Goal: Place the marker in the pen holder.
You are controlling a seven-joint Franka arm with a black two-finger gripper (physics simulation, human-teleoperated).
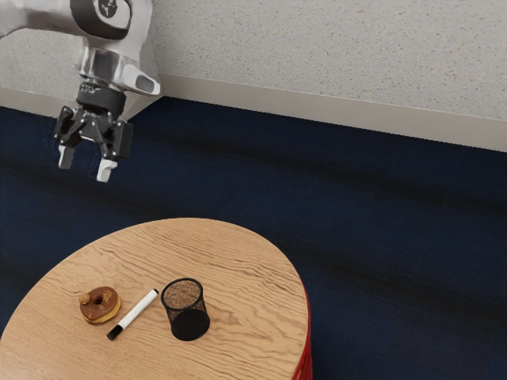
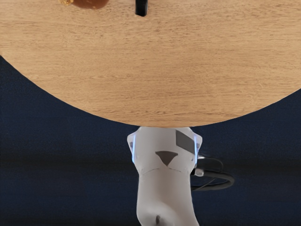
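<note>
Exterior view, upper left: gripper [image 1: 86,169], jaws apart, empty. Lower left: chocolate-frosted donut [image 1: 101,305], then white marker [image 1: 136,311] lying aslant, then upright black mesh pen holder [image 1: 188,323]. Snug gaps could make spread jaws shove donut or tip pen holder; off-centre pinch could roll marker. Round wooden counter [image 1: 249,317]: curved edge at left, open wood right of pen holder.

Observed wooden table [image 2: 155,70] with curved rim; on it, apart, part of brown donut [image 2: 91,4] and black end of marker [image 2: 141,7]. Noted beyond rim: pale arm section [image 2: 164,188], black cable [image 2: 211,188] beside.
</note>
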